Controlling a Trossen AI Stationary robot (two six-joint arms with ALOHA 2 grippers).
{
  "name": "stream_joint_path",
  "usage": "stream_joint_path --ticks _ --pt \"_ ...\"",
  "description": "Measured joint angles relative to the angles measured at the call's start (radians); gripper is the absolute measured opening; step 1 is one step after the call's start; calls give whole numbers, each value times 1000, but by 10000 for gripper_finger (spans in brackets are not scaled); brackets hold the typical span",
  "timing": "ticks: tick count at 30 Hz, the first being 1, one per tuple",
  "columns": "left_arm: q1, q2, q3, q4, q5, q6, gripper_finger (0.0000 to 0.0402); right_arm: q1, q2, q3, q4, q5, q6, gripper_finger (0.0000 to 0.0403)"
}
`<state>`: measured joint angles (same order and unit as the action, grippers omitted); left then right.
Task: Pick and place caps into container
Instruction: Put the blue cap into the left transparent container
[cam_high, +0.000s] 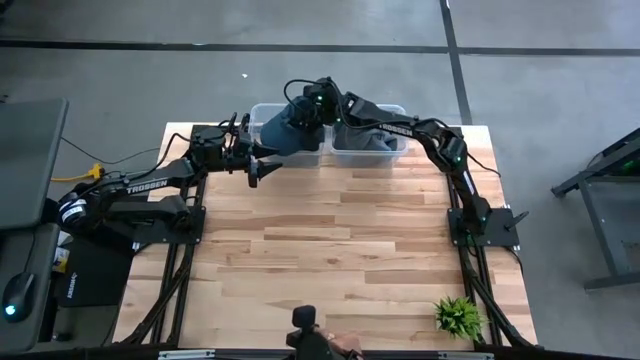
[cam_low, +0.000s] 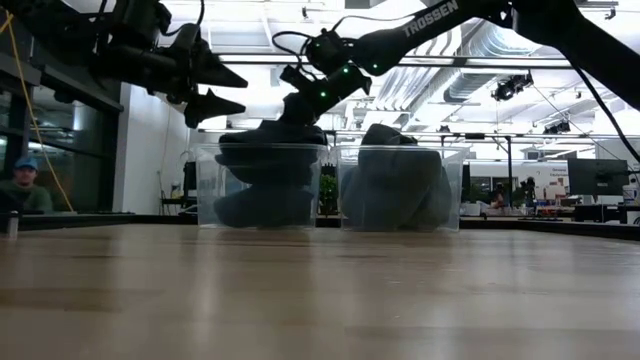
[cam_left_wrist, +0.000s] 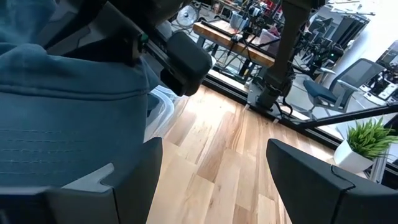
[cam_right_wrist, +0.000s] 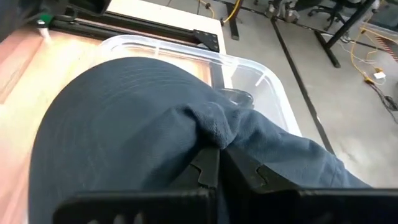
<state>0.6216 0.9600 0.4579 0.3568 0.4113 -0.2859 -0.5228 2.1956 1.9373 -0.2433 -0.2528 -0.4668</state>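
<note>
Two clear plastic containers stand at the table's far edge, the left one (cam_high: 262, 112) and the right one (cam_high: 372, 152). Both hold dark blue and grey caps (cam_low: 398, 185). My right gripper (cam_high: 303, 112) reaches across from the right and is shut on a dark blue cap (cam_right_wrist: 124, 118) on top of the left container's pile (cam_low: 262, 200). My left gripper (cam_high: 262, 165) hangs open beside that container's near left side, above the table, with nothing between its fingers (cam_left_wrist: 134, 180). The cap (cam_left_wrist: 62, 106) fills the space just beyond them. My right gripper pinches a bunched fold of the cap's crown cloth (cam_right_wrist: 214, 127) between its two fingers. The fingers slant down at it from the table's right. The cap's brim (cam_right_wrist: 81, 118) points away from the fingers, and the cap sits at the height of the container's rim (cam_low: 270, 135), over the caps inside.
A small potted plant (cam_high: 458, 316) stands at the table's near right corner and a person's hand with a dark object is (cam_high: 305, 335) at the near edge. The wooden tabletop (cam_high: 340, 240) in front of the containers is bare. A person (cam_low: 22, 185) sits beyond the table's left side.
</note>
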Motion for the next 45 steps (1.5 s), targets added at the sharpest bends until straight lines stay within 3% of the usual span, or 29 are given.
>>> stream_joint_path --ticks 5,14,20,25,32,45 --pt "0 0 0 0 20 0 286 0 0 0 8 11 23 39" --pt "0 0 0 0 22 0 286 -1 -54 -2 -6 -2 47 135" --pt "0 0 0 0 23 0 286 0 -114 -2 -109 -8 40 161" --pt "0 0 0 0 23 0 286 5 -157 -2 -245 -11 -9 134" --pt "0 0 0 -1 24 0 286 45 -162 -5 -394 -7 -141 11" --pt "0 0 0 -1 25 -8 286 156 -153 -136 -205 204 -282 1"
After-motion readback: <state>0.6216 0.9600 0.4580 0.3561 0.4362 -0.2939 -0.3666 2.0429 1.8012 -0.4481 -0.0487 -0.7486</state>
